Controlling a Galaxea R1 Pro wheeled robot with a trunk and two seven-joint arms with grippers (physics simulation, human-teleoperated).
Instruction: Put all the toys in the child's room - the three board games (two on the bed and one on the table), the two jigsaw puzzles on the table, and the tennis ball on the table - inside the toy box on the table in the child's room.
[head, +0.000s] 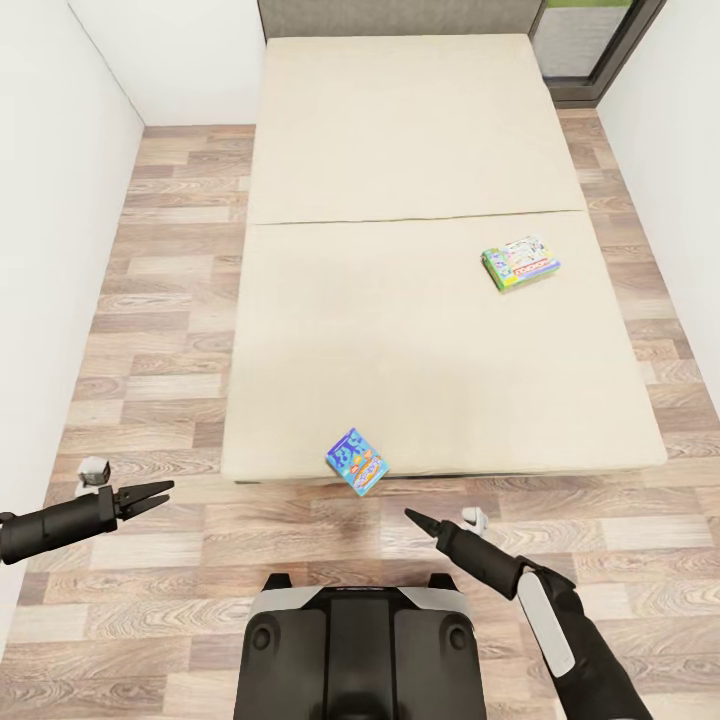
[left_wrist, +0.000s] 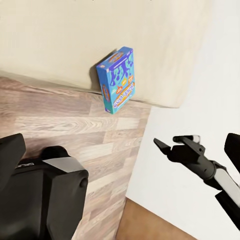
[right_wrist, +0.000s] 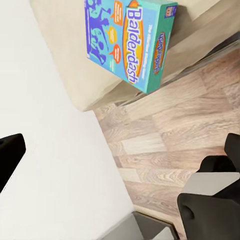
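Note:
A wide bed (head: 400, 330) with a beige mattress lies ahead. A small blue board game (head: 357, 461) lettered "Balderdash" rests at its near edge, partly overhanging the floor; it shows too as the blue board game (left_wrist: 119, 80) and the blue board game (right_wrist: 132, 40) in the wrist views. A green-white-red board game (head: 520, 262) lies flat on the right part of the mattress. My left gripper (head: 160, 494) hovers open over the floor, left of the blue box. My right gripper (head: 412, 518) is open and empty, just right of and short of the blue box.
Wood-plank floor (head: 160, 330) runs along the bed's left and near sides. White walls (head: 50, 250) close in on both sides. A grey headboard (head: 400, 15) and a grey-framed window (head: 590, 45) stand at the far end. My dark base (head: 360, 650) sits below.

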